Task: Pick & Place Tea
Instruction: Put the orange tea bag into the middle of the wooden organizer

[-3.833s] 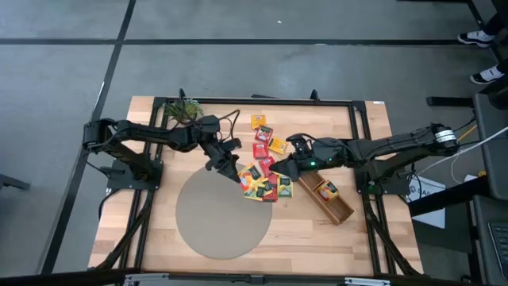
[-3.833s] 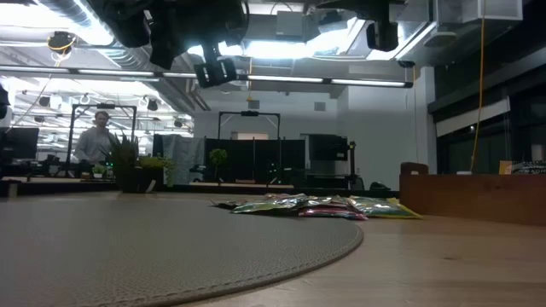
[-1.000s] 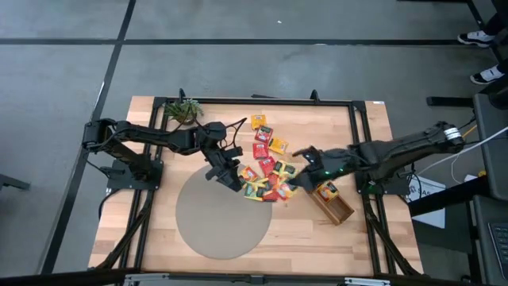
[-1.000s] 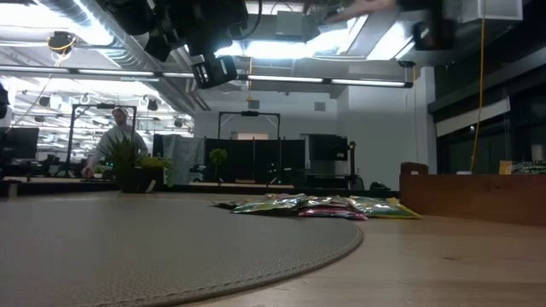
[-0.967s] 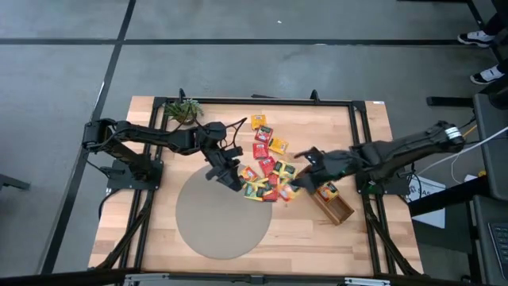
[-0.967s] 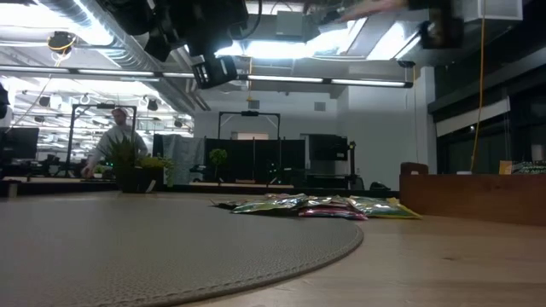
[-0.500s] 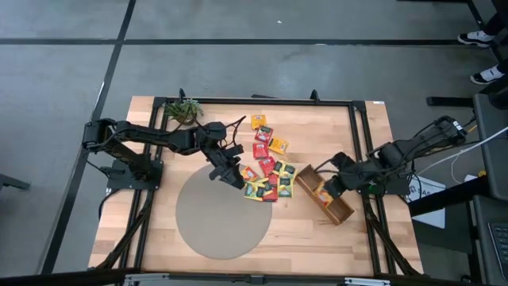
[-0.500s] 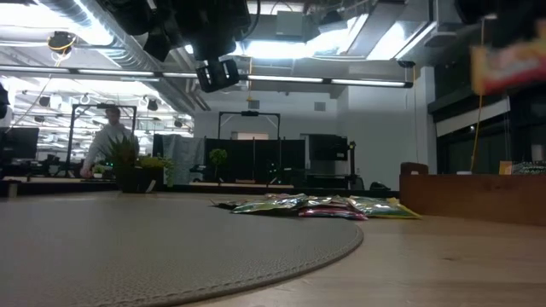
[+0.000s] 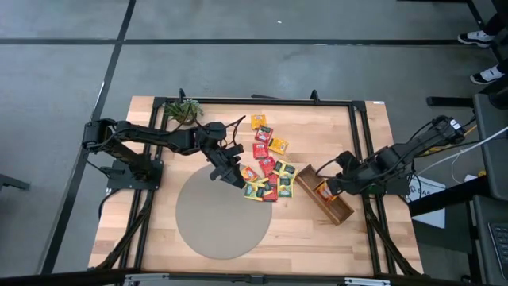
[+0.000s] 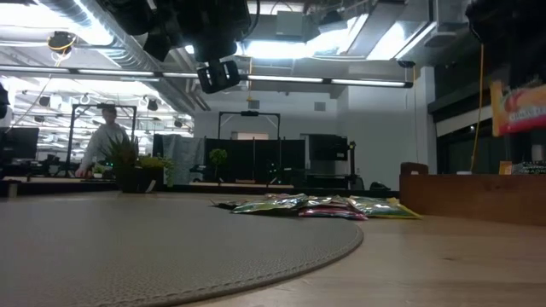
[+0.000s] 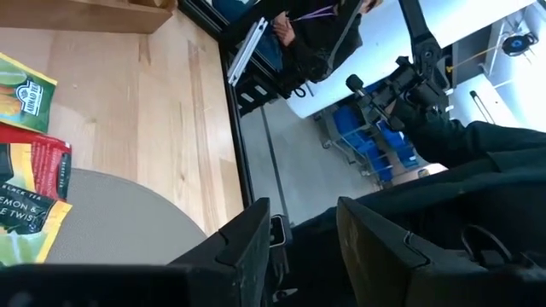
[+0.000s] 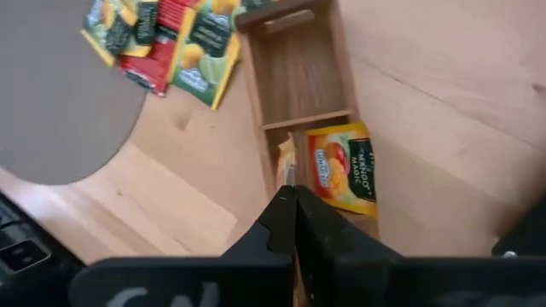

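Note:
The tea sachets [image 9: 266, 171], red, yellow-orange and green, lie in a loose pile on the wood at the mat's far right edge. They also show in the low view [image 10: 316, 205]. My right gripper [image 9: 321, 187] hangs over the brown wooden tray [image 9: 341, 210], shut on one yellow-orange sachet [image 10: 520, 107]. A second yellow-orange sachet [image 12: 341, 166] lies flat in a tray compartment. My left gripper [image 9: 228, 171] hovers open beside the pile's left side, nothing between its fingers [image 11: 256, 247]. My right gripper pinches the yellow-orange sachet between its two shut fingers [image 12: 281, 217]. The sachet sticks out past the fingertips and shows edge-on [image 12: 287, 166] in the wrist view. The fingers slant steeply down from above. The sachet hangs upright, clear of the tray.
A round grey mat [image 9: 222, 214] covers the table's near middle. A small potted plant [image 9: 182, 111] stands at the far left corner. A black frame [image 9: 361, 151] runs around the table. A person [image 10: 102, 141] stands in the room behind.
My right gripper has carried the sachet from the pile toward the table's right edge, ending over the tray. It has tipped from a flatter slant to pointing steeply down, and has come lower.

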`<action>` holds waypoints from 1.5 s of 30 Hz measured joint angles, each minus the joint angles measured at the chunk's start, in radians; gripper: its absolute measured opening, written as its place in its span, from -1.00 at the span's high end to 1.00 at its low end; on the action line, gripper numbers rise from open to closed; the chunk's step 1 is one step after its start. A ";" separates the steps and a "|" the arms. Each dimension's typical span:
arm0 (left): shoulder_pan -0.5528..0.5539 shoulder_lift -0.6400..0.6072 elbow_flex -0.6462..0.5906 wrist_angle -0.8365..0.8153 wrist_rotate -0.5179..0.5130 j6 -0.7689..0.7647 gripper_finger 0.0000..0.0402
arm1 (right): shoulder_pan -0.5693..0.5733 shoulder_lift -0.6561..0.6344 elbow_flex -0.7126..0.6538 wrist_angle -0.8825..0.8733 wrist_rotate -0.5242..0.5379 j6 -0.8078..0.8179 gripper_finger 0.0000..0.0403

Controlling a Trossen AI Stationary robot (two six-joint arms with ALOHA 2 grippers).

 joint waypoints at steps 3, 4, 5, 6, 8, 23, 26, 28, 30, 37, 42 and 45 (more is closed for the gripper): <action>0.000 0.000 0.000 0.000 -0.012 0.001 0.34 | 0.000 0.000 -0.037 0.025 0.000 0.001 0.98; 0.000 0.000 0.000 0.000 -0.014 0.001 0.34 | 0.000 0.000 -0.050 0.032 0.000 0.003 0.98; 0.000 0.000 0.000 0.000 -0.017 0.002 0.34 | 0.000 0.001 -0.063 0.038 0.000 0.009 0.98; 0.000 0.000 0.000 0.000 -0.021 0.003 0.35 | 0.000 0.003 -0.074 0.044 0.006 0.016 0.98; 0.000 0.000 0.000 0.000 -0.024 0.003 0.35 | 0.001 0.005 -0.100 0.059 0.014 0.018 0.98; 0.000 0.000 0.000 -0.002 -0.029 0.021 0.33 | 0.001 0.005 -0.132 0.065 0.066 0.019 0.87; 0.000 0.000 0.000 -0.002 -0.030 0.036 0.33 | 0.001 0.005 -0.132 0.066 0.067 0.019 0.83; 0.000 0.000 0.000 -0.002 -0.030 0.037 0.33 | 0.001 0.005 -0.132 0.068 0.066 0.019 0.81; 0.000 0.000 0.000 -0.002 -0.030 0.037 0.33 | 0.001 0.005 -0.132 0.071 0.066 0.020 0.80; 0.000 0.000 0.000 -0.002 -0.030 0.037 0.35 | 0.001 0.005 -0.132 0.071 0.046 0.020 0.75; 0.000 0.000 0.000 -0.002 -0.030 0.037 0.35 | 0.001 0.005 -0.132 0.075 0.033 0.028 0.75; 0.000 0.000 0.000 -0.002 -0.030 0.037 0.34 | 0.001 0.004 -0.132 0.076 0.030 0.063 0.72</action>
